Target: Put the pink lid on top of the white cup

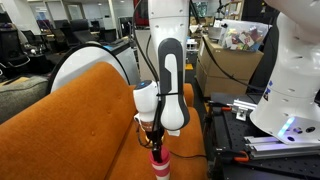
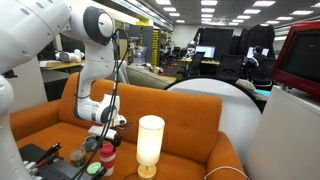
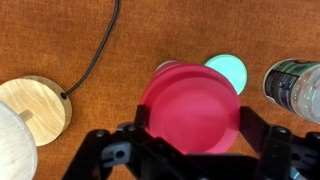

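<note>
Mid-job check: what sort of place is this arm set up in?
Probably an open-plan office or lab: in the exterior views there are rows of ceiling light panels above desk monitors, an orange sofa up front, and a cardboard box behind.

In the wrist view the pink lid (image 3: 190, 105) is filling the middle and covering whatever is standing under it, and it is overlapping the edge of a teal disc (image 3: 230, 68). The hand (image 3: 192, 130) is being cut off by the bottom edge, a bottle (image 3: 296, 88) by the right edge and a wooden base (image 3: 35, 105) by the left. In an exterior view a red-and-white cup and a glass jar are showing beside the lamp (image 2: 150, 143).
</note>
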Robot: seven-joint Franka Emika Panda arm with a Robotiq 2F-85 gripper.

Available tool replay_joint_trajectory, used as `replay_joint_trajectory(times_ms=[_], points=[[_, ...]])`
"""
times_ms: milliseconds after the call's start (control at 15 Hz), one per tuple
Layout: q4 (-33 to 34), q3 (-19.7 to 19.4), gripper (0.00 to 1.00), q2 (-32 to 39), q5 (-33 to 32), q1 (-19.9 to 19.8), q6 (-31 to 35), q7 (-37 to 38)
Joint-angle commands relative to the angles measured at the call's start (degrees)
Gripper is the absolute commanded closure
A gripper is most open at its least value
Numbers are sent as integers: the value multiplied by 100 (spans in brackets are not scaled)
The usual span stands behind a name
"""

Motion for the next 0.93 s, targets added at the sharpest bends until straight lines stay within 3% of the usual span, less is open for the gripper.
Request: replay_joint_trajectory(times_ms=[0, 200, 267, 333, 867], points=[[140, 98, 35, 88, 128, -124, -187, -167], [185, 99, 35, 120, 132, -129, -239, -168], [203, 101, 13, 126, 138, -130, -263, -163], [216, 98, 2, 123, 144, -125, -288, -157], [185, 166, 0, 1, 262, -172, -373, -150]])
